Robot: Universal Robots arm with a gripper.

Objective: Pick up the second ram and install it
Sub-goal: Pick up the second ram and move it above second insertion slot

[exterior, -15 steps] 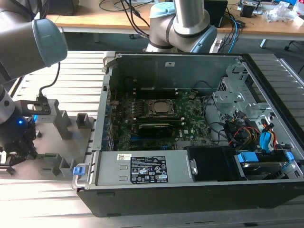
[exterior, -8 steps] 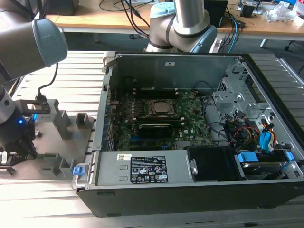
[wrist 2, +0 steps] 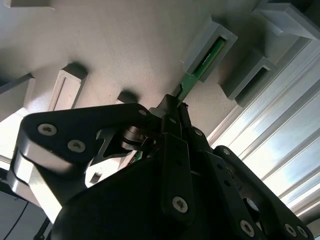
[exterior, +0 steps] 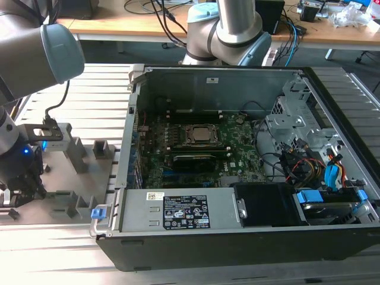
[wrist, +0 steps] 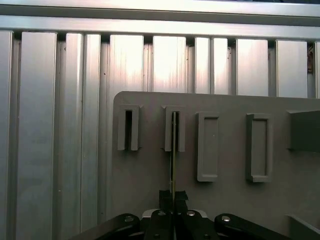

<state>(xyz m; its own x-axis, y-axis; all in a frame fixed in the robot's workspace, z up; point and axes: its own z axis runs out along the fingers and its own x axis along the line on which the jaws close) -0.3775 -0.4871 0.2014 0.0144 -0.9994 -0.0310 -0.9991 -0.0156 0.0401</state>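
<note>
The second ram (wrist: 173,165) is a thin green stick seen edge-on in the first wrist view, its far end standing in a slotted grey holder block (wrist: 167,130). In the second wrist view the same green stick (wrist 2: 197,70) runs from the holder block (wrist 2: 225,35) back to my fingertips. My gripper (wrist: 173,199) (wrist 2: 175,107) is shut on the near end of the stick. In the exterior view my gripper (exterior: 21,187) hangs low over the grey plate (exterior: 59,199) at the exterior view's left, beside the open computer case (exterior: 178,83).
Several other grey holder blocks (wrist: 207,145) (exterior: 74,151) stand on the plate. The case holds a motherboard (exterior: 237,154) with a CPU socket (exterior: 199,135), a power supply (exterior: 178,211), and cables and drive bays (exterior: 309,166) at the exterior view's right. Ribbed aluminium tabletop (wrist: 50,125) surrounds the plate.
</note>
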